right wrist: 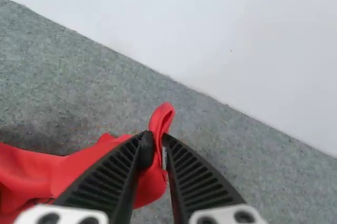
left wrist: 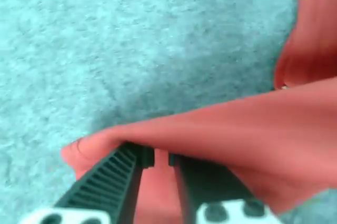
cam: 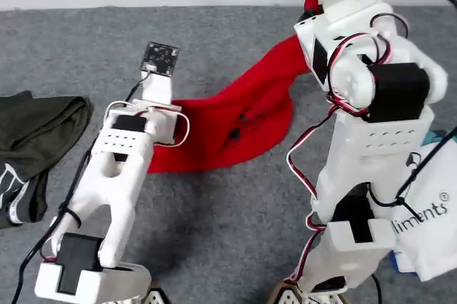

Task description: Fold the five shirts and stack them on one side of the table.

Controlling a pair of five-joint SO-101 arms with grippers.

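We are holding the red shirt (cam: 235, 125) between both claws — left claw (left wrist: 160, 161) clenched on one edge, right claw (right wrist: 158, 148) clenched on a raised end | its middle is sagging onto the grey surface (cam: 214, 232) | risk: stretching wider may be pulling a shallow pinch loose

Bright, even light with soft, faint shadows throughout.
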